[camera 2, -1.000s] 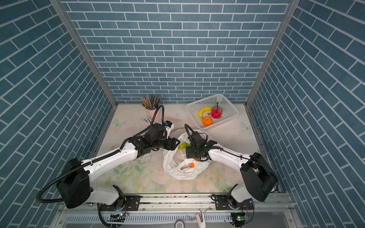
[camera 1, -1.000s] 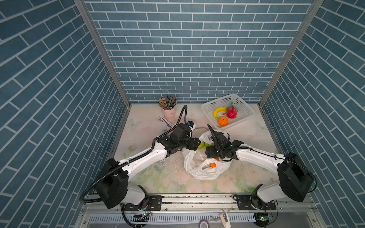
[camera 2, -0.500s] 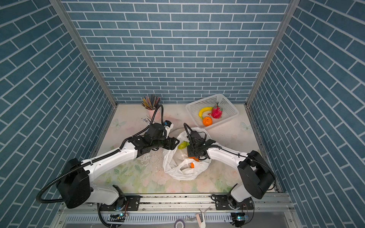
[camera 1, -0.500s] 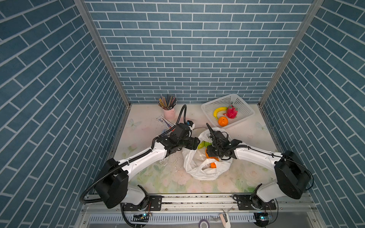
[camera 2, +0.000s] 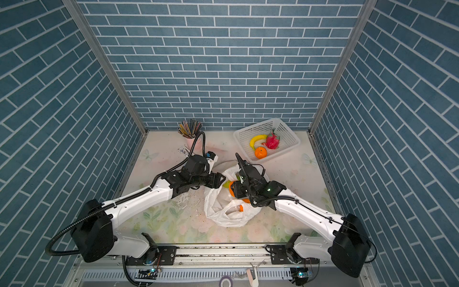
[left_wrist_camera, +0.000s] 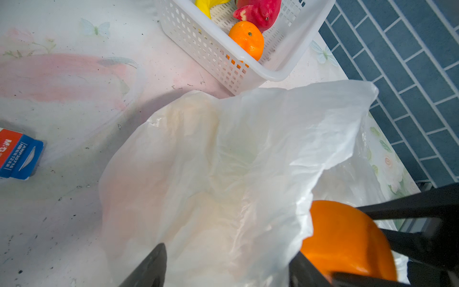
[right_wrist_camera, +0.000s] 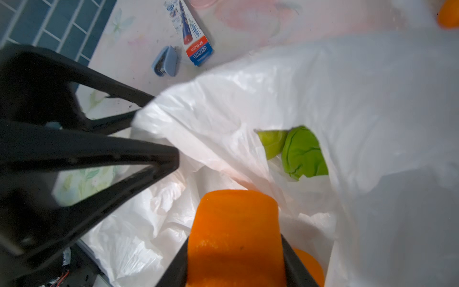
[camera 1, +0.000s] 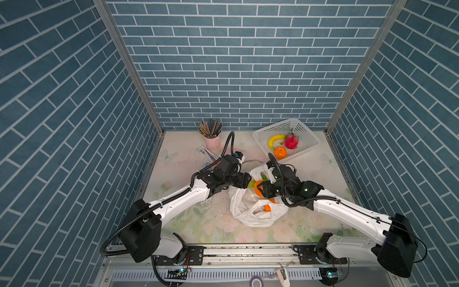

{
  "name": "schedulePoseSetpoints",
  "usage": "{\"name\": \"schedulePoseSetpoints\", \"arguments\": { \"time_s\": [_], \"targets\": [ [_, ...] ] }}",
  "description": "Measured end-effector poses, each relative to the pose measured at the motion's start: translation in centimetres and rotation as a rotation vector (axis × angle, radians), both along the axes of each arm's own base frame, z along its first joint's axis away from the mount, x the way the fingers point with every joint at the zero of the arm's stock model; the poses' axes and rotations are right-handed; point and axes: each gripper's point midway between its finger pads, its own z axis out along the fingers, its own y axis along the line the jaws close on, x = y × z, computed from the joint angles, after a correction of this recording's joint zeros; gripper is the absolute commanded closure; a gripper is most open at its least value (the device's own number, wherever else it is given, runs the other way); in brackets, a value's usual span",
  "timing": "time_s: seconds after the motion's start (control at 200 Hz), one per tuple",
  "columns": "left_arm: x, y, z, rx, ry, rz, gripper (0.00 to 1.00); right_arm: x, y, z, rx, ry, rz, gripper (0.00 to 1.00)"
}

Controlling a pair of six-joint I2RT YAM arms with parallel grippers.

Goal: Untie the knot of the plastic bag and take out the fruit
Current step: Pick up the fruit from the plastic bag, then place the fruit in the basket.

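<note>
In both top views the plastic bag point(camera 1: 248, 213) lay slumped on the flowered table point(camera 1: 188, 223) between the two arms, with its open mouth at the far end, where the grippers met. The right gripper point(camera 1: 261, 190) was clamped on an orange point(camera 1: 257, 186) at that mouth. The left gripper point(camera 1: 248, 180) sat just beside it at the bag's rim.

From above, the grip was mostly hidden under the black wrist. The right wrist view made it plain: the orange was squeezed between the two fingers point(right_wrist_camera: 173, 272) and bulged up past them. That view also showed the left gripper's fingers spread wide, with the bag's edge running between them, not pinched (the left wrist view agreed, with loose film filling the gap between its own tips).

The right wrist view also looked into the bag. It showed a green fruit point(right_wrist_camera: 270, 145) beside a wrinkled green lump point(right_wrist_camera: 305, 154), and another orange point(right_wrist_camera: 308, 266) lower down.

Only the top views showed the whole white basket point(camera 1: 270, 129), near the back right corner and apart from the bag. It held a banana point(camera 1: 274, 141), a dragon fruit point(camera 1: 291, 142) and a third orange point(camera 1: 280, 152). A cup of pencils point(camera 1: 212, 143) stood by the back wall.
</note>
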Motion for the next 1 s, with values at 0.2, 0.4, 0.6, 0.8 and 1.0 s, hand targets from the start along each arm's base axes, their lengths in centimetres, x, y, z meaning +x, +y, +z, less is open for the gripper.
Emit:
{"name": "schedulePoseSetpoints", "arguments": {
  "time_s": [0.2, 0.4, 0.6, 0.8, 1.0],
  "targets": [
    [-0.2, 0.2, 1.7, -0.032, -0.028, 0.005, 0.26, 0.3, -0.7, 5.0, 0.118, -0.118, -0.026, 0.56],
    [-0.2, 0.2, 3.7, -0.06, -0.061, 0.004, 0.25, 3.2, -3.0, 10.3, 0.235, -0.23, -0.129, 0.56],
    [0.9, -1.2, 5.2, -0.084, -0.074, -0.015, 0.25, 8.7, -7.2, 13.2, 0.312, -0.294, -0.294, 0.56],
    [2.4, -3.6, 5.3, -0.097, -0.056, -0.06, 0.25, 15.4, -10.9, 11.4, 0.333, -0.248, -0.416, 0.56],
    [2.6, -5.1, 1.9, -0.076, 0.025, -0.101, 0.43, 20.9, -12.5, 7.6, 0.314, -0.164, -0.463, 0.55]
  ]
}}
